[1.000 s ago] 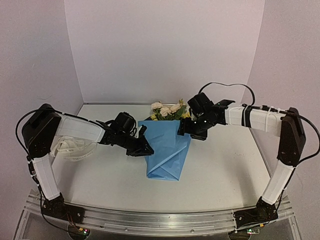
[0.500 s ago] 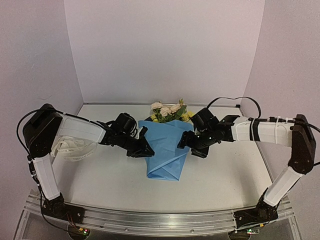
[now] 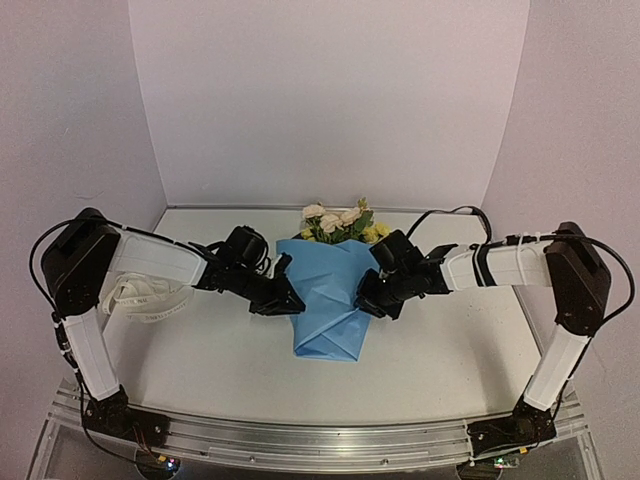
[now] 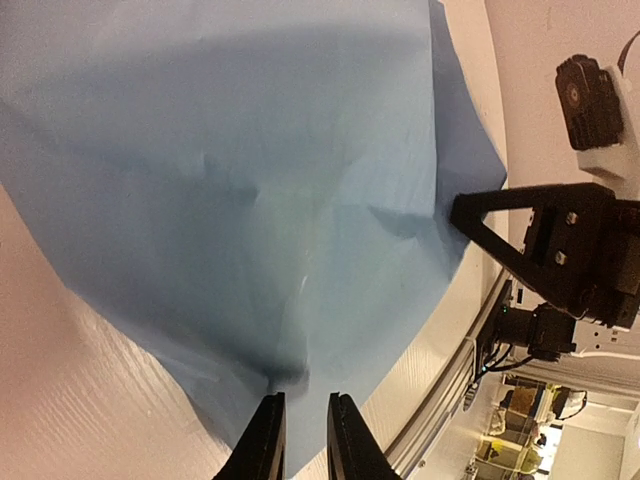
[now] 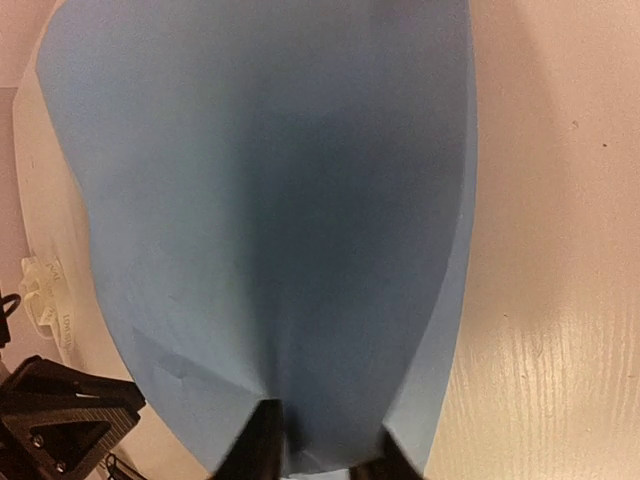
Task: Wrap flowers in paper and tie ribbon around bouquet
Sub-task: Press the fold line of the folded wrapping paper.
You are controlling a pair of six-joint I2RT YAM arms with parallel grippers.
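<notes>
The light blue paper (image 3: 335, 300) lies folded over the flowers (image 3: 335, 222), whose yellow and cream blooms stick out at its far end. My left gripper (image 3: 290, 300) holds the paper's left edge. In the left wrist view the left gripper (image 4: 305, 440) has its fingers close together, pinching a creased fold of paper (image 4: 300, 200). My right gripper (image 3: 368, 300) is at the paper's right edge. Seen from the right wrist, the right gripper (image 5: 328, 455) is closed on a bulging fold of paper (image 5: 280, 200). The cream ribbon (image 3: 140, 295) lies heaped under my left arm.
White walls close in the table (image 3: 450, 340) at the back and on both sides. A metal rail (image 3: 320, 440) carrying both arm bases runs along the near edge. The ribbon (image 5: 40, 290) shows at the left edge of the right wrist view.
My right arm has come down and to the left, onto the paper's right edge, and its jaws have closed there. The left arm and its grip have not moved.
</notes>
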